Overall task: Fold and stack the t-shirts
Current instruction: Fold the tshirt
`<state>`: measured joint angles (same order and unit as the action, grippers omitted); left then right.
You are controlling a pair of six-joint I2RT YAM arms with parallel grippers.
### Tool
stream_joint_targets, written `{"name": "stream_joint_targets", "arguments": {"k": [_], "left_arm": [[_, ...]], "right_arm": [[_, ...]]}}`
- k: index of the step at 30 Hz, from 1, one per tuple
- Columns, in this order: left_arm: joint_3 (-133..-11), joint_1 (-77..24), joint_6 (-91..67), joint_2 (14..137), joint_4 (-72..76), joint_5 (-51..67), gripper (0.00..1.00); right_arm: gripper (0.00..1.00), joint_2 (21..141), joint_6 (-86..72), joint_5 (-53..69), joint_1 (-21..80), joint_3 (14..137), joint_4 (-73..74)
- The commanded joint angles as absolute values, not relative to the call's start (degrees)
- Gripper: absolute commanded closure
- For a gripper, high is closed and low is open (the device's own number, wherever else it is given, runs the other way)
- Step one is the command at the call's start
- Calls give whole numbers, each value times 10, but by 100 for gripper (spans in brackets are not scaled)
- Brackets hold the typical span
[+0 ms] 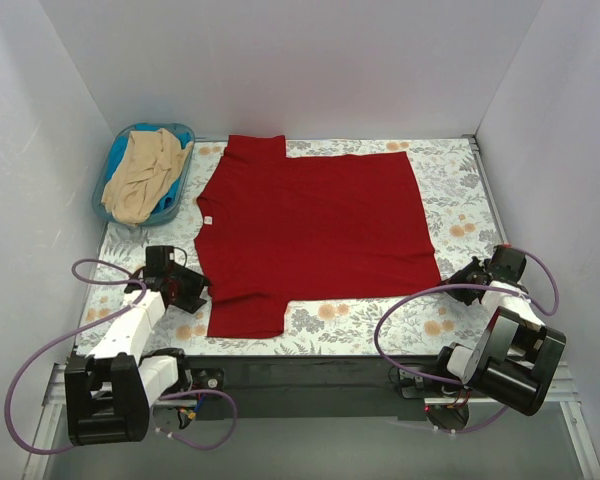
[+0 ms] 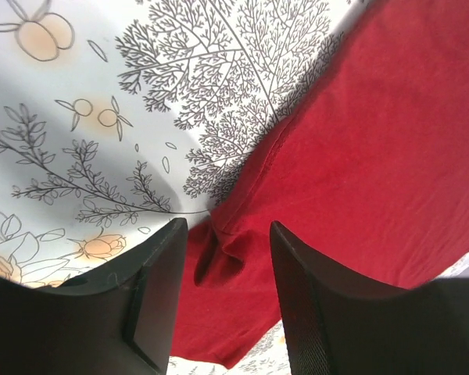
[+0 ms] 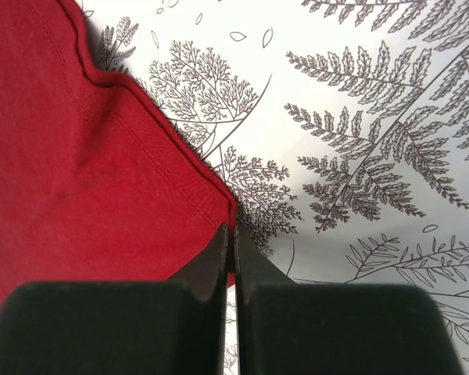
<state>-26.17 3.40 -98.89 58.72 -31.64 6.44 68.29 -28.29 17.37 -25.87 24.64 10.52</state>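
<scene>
The dark red t-shirt (image 1: 315, 225) lies spread flat on the floral tablecloth, neck and small white label (image 1: 206, 218) to the left. My left gripper (image 1: 195, 290) is open at the near-left sleeve. In the left wrist view (image 2: 227, 234) its jaws stand on either side of a raised wrinkle of red cloth (image 2: 359, 156). My right gripper (image 1: 460, 275) is at the shirt's near-right hem corner. In the right wrist view (image 3: 234, 230) it is shut, pinching that red corner (image 3: 78, 172). The beige t-shirt (image 1: 145, 175) lies crumpled in the basket.
A blue plastic basket (image 1: 115, 150) stands at the far left corner. The floral tablecloth (image 1: 450, 190) covers the table. White walls close in the left, back and right sides. Purple cables loop by both arm bases.
</scene>
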Motion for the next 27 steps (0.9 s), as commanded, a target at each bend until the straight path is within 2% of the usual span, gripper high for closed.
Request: {"name": "stream_joint_targets", "arguments": {"k": [1, 9, 14, 16, 21, 27], "left_arm": [[-264, 24, -991, 592, -301, 60, 55], [-247, 8, -989, 591, -270, 63, 56], [-248, 8, -987, 604, -253, 62, 75], [-257, 8, -983, 607, -248, 61, 78], [-278, 8, -969, 615, -248, 64, 100], [-305, 8, -961, 606, -262, 70, 100]], "right_arm": [[99, 686, -282, 179, -259, 255, 83], [99, 686, -289, 181, -259, 249, 72], [99, 686, -291, 183, -258, 249, 69], [99, 685, -291, 183, -258, 250, 69], [99, 680, -294, 184, -258, 251, 69], [99, 664, -302, 187, -259, 258, 69]]}}
